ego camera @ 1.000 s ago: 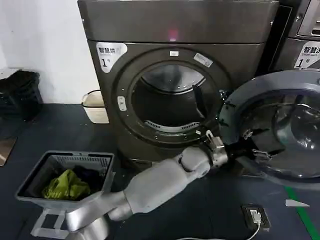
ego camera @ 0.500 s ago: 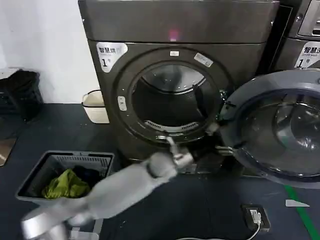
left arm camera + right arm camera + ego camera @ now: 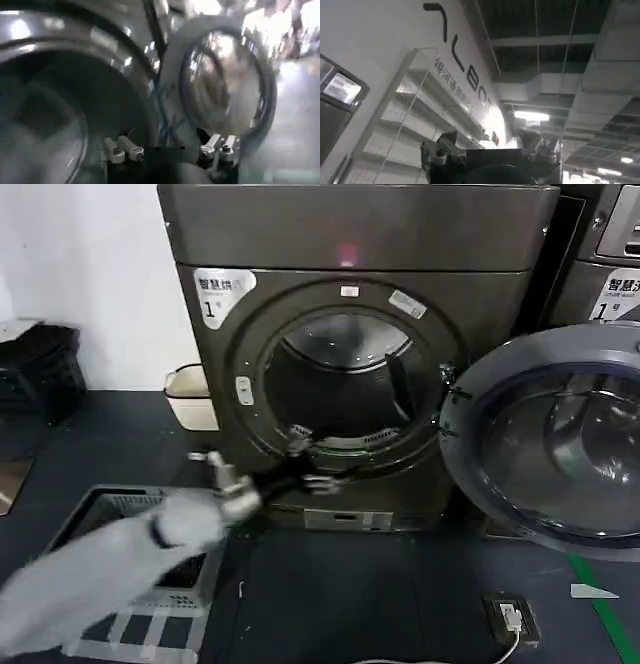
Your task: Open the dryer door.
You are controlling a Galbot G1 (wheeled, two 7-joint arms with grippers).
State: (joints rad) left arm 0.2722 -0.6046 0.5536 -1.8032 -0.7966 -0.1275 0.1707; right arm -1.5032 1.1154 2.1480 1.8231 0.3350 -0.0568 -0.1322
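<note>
1. Now the dryer door (image 3: 560, 439) stands swung wide to the right of the dryer (image 3: 350, 304).
2. Left gripper (image 3: 305, 467), fingers apart and empty, hangs before the drum opening's lower rim.
3. Right gripper (image 3: 492, 150), fingers spread, grips nothing.

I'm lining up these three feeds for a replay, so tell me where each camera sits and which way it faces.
Head view: on the robot's head, looking forward and down at the dryer and its swung-open dryer door; the left arm and left claw show.
Left wrist view: on the left arm, facing the drum opening and the dryer door; left claw fingers open.
Right wrist view: on the right arm, pointing up at the ceiling; right claw open.
Shared: head and left wrist views both show the dryer door.
</note>
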